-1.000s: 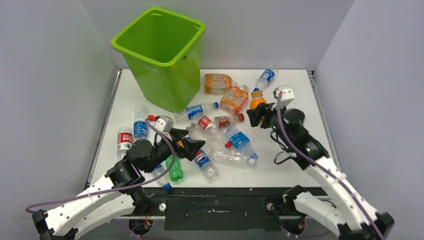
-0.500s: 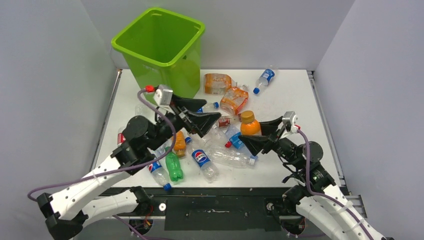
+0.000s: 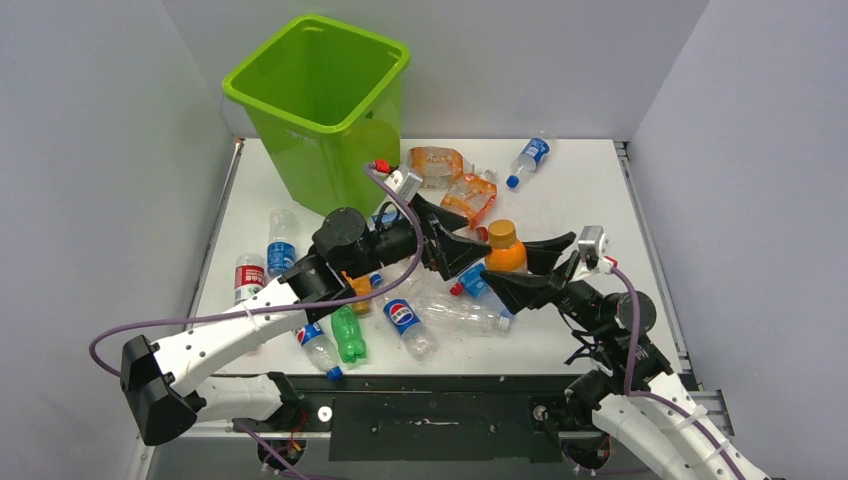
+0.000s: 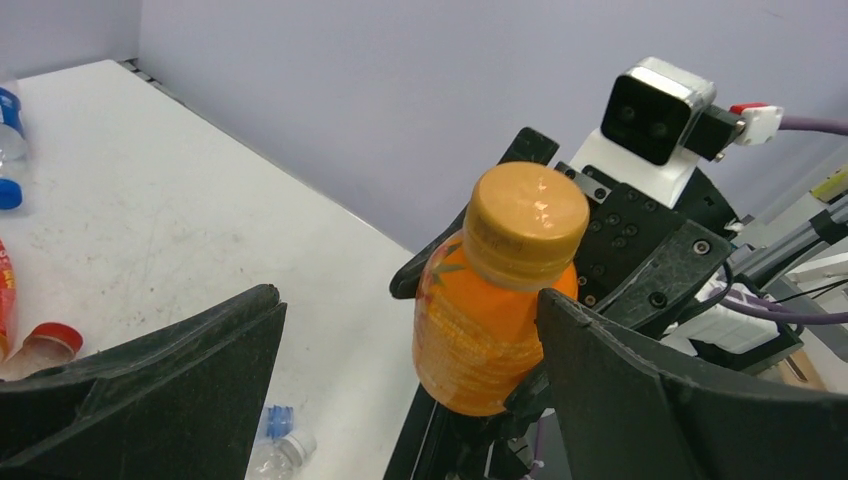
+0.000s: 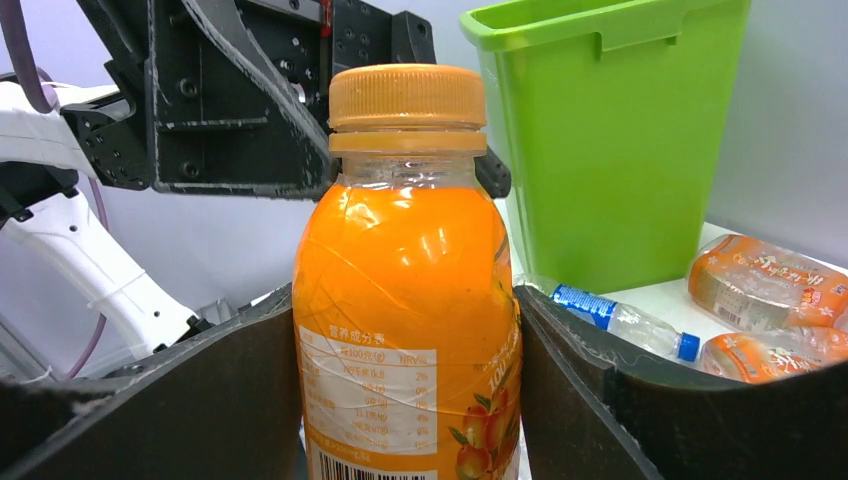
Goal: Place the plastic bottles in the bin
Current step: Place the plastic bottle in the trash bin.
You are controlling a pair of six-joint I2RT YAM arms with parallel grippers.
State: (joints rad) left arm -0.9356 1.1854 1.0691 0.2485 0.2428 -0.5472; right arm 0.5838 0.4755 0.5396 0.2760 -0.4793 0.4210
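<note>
We see a white table (image 3: 600, 200) with the lime-green bin (image 3: 330, 150) standing upright at its far left, mouth up. The bin sits well apart from both end effectors and we cannot see anything inside it.

The left gripper (image 4: 410, 300) reaches in over the middle of the table with its jaws spread wide and nothing between the pads. The right gripper (image 3: 522, 262) faces it from the right, jaws partly closed around an orange bottle (image 5: 405, 300), one finger pressed to each side of the body. The bottle is held upright, raised above the table, label toward the right wrist camera. It sits just in front of the left gripper's open jaws, toward the right-hand finger (image 4: 640, 400); we cannot tell whether that finger touches it.

The other plastic bottles lie on the table:
- two crushed orange ones (image 3: 437, 165) just right of the bin
- a blue-labelled one (image 3: 528, 157) at the far edge
- a cluster under the left arm, with a green bottle (image 3: 348, 335) and a blue-labelled clear one (image 3: 408, 322)
- two more (image 3: 280, 245) near the left edge

The held bottle's orange cap (image 5: 407, 97) is screwed on.
</note>
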